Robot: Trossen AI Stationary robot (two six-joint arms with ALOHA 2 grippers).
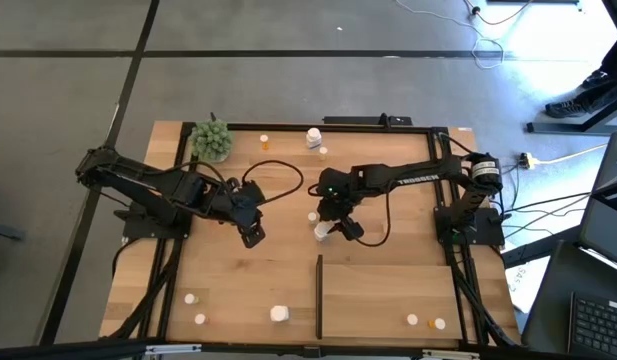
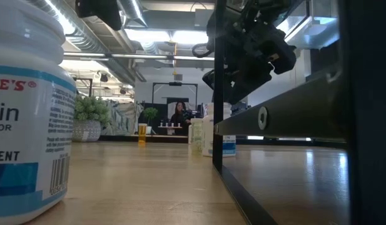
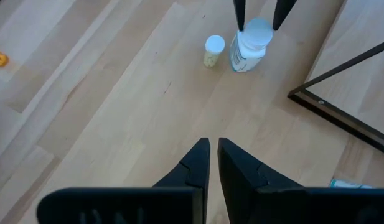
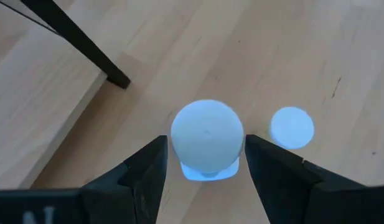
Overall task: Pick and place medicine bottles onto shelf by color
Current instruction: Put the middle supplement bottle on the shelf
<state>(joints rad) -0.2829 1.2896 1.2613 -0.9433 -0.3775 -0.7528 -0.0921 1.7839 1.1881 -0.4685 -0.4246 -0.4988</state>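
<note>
Overhead, right claw (image 1: pixel 325 231) hangs over a white bottle (image 1: pixel 321 232) mid-counter, just beyond the shelf (image 1: pixel 388 295); left claw (image 1: pixel 251 234) waits nearby. Right wrist view: jaws wide, straddling the bottle's cap (image 4: pixel 207 135), apparently not yet gripping. Left wrist view: left claw pinched narrow, empty. Step in hand: the pick. Next: close, lift, carry to shelf.

Bare tabletop (image 1: pixel 258 280) lies open between the arms; a small bottle (image 4: pixel 292 127) crowds the straddled white bottle (image 4: pixel 207 138).
</note>
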